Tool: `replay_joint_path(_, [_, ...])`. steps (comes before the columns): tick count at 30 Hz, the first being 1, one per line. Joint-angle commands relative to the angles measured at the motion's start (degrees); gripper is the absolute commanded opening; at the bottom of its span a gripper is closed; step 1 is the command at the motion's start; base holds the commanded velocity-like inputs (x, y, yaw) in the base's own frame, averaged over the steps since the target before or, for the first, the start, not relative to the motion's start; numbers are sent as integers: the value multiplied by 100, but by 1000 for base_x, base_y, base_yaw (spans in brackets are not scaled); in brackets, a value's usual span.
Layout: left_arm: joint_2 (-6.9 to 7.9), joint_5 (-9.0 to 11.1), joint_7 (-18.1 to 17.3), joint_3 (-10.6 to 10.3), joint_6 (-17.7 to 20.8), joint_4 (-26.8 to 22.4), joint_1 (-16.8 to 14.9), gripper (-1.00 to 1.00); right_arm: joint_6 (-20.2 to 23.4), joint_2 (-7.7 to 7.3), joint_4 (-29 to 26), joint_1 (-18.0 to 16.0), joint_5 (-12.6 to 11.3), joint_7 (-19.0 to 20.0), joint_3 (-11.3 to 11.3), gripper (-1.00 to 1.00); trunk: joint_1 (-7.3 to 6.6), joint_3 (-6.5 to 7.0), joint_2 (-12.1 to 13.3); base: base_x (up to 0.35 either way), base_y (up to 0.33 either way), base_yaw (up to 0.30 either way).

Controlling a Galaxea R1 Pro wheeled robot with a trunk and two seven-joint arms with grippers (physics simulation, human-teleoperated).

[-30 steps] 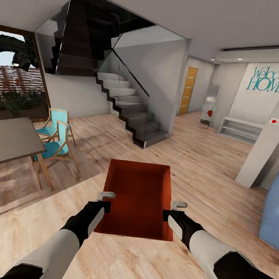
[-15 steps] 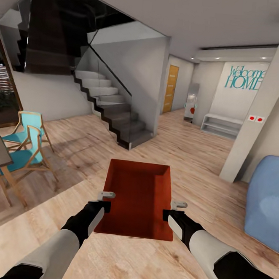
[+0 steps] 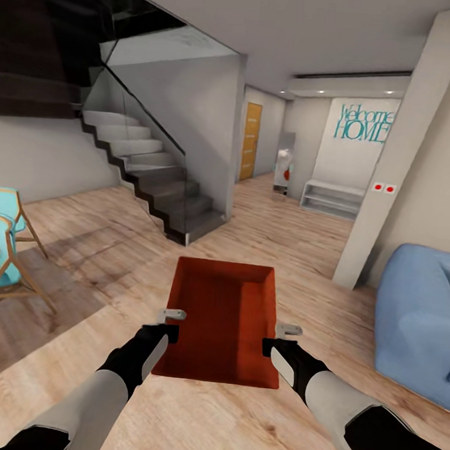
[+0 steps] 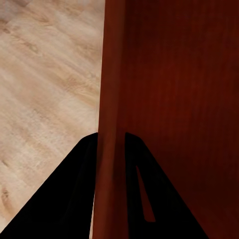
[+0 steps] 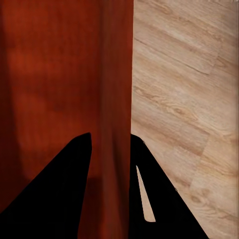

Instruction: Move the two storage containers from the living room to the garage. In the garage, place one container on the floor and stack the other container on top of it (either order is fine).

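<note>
A tall orange-red wall of the storage container [image 4: 169, 89] is seen across the right part of the frame, from top to bottom. Its thin rim is gripped between the two black fingers [image 4: 64, 199] of the left gripper [image 4: 110, 149], which are shown in the lower part of the frame, one on each side of the wall. In the upper left, light wood plank flooring [image 4: 45, 74] is seen below the container.

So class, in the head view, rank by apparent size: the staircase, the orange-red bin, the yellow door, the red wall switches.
1. Staircase.
2. Orange-red bin, though nearness to the camera inflates it.
3. Yellow door, far away.
4. Red wall switches.
</note>
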Motion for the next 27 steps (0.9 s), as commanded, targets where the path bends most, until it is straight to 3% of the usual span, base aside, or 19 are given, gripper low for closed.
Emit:
replay_joint_path(1, [10, 172, 53, -80, 251, 80, -1, -100, 30, -38, -31, -13, 70, -16, -20, -100, 7, -12, -13, 322, 0, -41])
replay_joint_path(14, [11, 172, 53, -80, 251, 93, -1, -100, 27, -38, -31, -13, 70, -17, -20, -100, 7, -12, -13, 322, 0, -12])
replay_joint_path(27, [11, 172, 53, -80, 251, 89, -1, -100, 29, -38, -31, -11, 70, -21, -20, -100, 7, -12, -13, 322, 0, -219])
